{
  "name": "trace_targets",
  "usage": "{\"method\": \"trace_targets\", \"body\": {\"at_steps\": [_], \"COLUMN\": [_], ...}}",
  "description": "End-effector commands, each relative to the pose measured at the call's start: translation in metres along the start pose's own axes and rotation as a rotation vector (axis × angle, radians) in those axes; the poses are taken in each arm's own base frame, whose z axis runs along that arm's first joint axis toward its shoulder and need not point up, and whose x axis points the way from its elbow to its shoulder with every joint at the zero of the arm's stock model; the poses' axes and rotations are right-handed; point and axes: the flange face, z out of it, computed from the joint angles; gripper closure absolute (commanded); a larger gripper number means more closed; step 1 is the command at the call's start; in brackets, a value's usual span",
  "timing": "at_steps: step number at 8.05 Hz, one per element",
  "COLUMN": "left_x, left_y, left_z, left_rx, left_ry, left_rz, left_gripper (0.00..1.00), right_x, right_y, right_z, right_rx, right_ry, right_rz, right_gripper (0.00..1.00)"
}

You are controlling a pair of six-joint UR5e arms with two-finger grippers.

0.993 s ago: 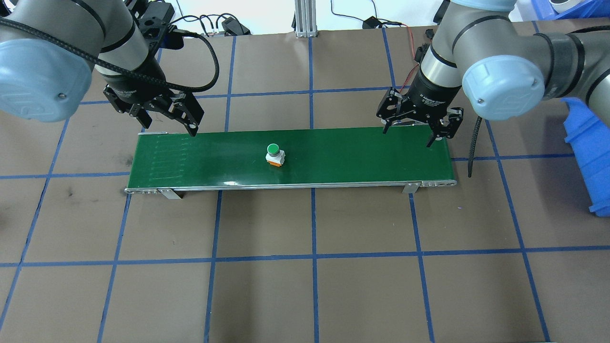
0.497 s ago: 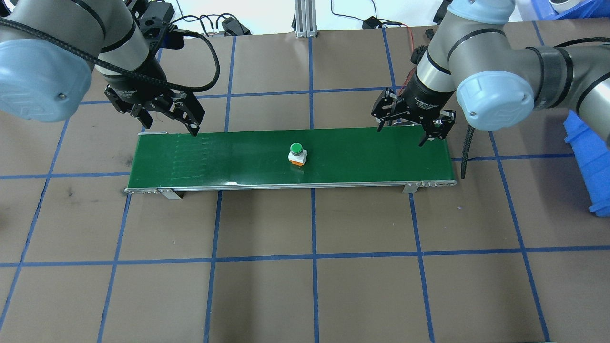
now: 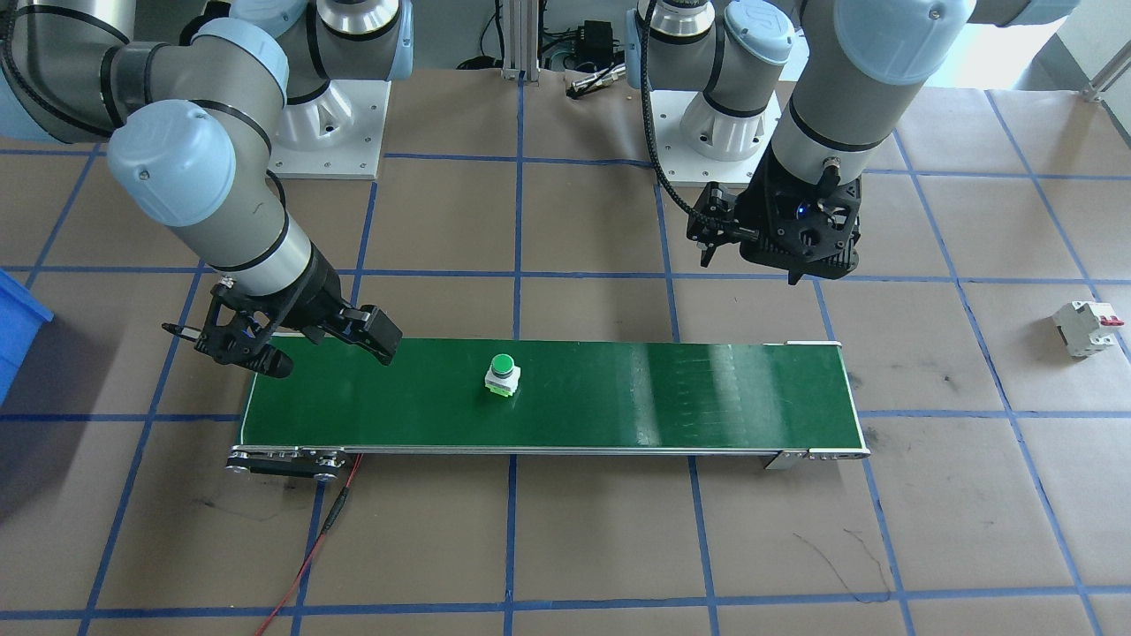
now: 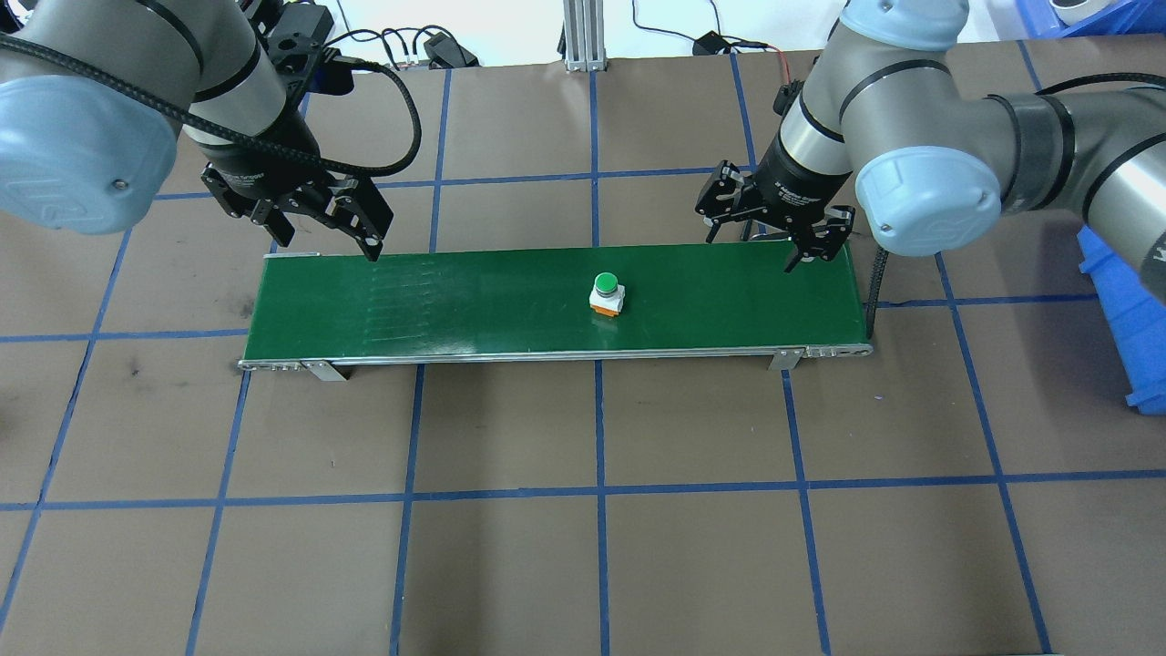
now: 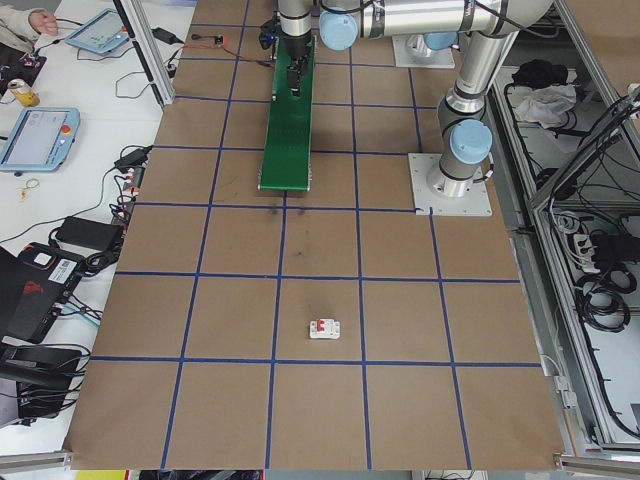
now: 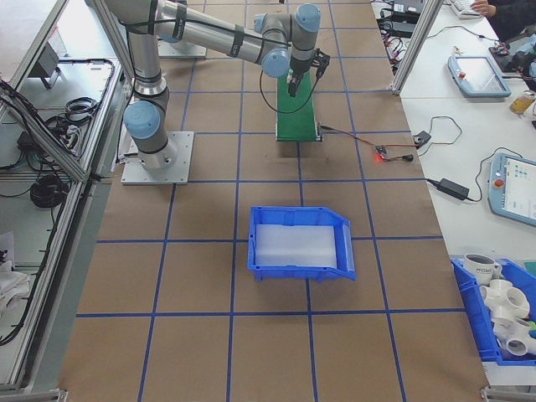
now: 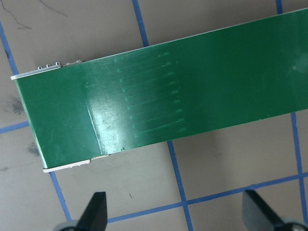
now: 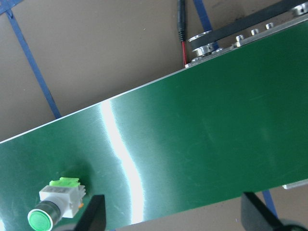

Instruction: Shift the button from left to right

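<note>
You will find the button [image 4: 605, 294] standing upright near the middle of the green conveyor belt [image 4: 455, 301], cap up, long axis vertical; nothing grips it. The right gripper [image 4: 754, 235] hovers spread over the belt's right end; the left gripper [image 4: 323, 239] hangs spread at its left end.

We see a brown surface [image 4: 583, 547] gridded with blue tape [image 4: 599, 428], a white bench [image 5: 60, 150] carrying tablets and cables, and aluminium framing [image 6: 59, 117] along the sides.
</note>
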Motion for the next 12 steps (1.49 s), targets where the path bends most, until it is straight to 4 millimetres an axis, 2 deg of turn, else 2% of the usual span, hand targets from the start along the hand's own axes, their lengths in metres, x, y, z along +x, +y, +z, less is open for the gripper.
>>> {"method": "trace_targets", "body": {"at_steps": [1, 3, 7, 9, 10, 11, 12], "left_x": [0.000, 0.000, 0.000, 0.000, 0.000, 0.000, 0.000], "left_y": [0.000, 0.000, 0.000, 0.000, 0.000, 0.001, 0.001], "left_z": [0.001, 0.001, 0.003, 0.004, 0.004, 0.004, 0.004], "left_rx": [-0.001, -0.002, -0.005, -0.007, -0.007, -0.008, -0.008], "left_ry": [0.001, 0.001, 0.002, 0.002, 0.002, 0.002, 0.002], "left_rz": [0.001, 0.002, 0.002, 0.001, 0.001, 0.002, 0.002], "left_gripper": [0.00, 0.00, 0.00, 0.00, 0.00, 0.00, 0.00], "right_x": [-0.027, -0.028, -0.029, -0.027, -0.022, -0.015, -0.010], "right_y": [0.008, 0.008, 0.001, -0.004, -0.010, -0.016, -0.016], "right_z": [0.018, 0.018, 0.033, 0.047, 0.063, 0.073, 0.078], "right_rx": [0.026, 0.025, 0.004, -0.012, -0.019, -0.017, -0.028], "right_ry": [0.013, 0.011, 0.017, 0.038, 0.090, 0.152, 0.179], "right_rz": [-0.036, -0.033, -0.031, -0.038, -0.039, -0.074, -0.089], "right_gripper": [0.00, 0.00, 0.00, 0.00, 0.00, 0.03, 0.12]}}
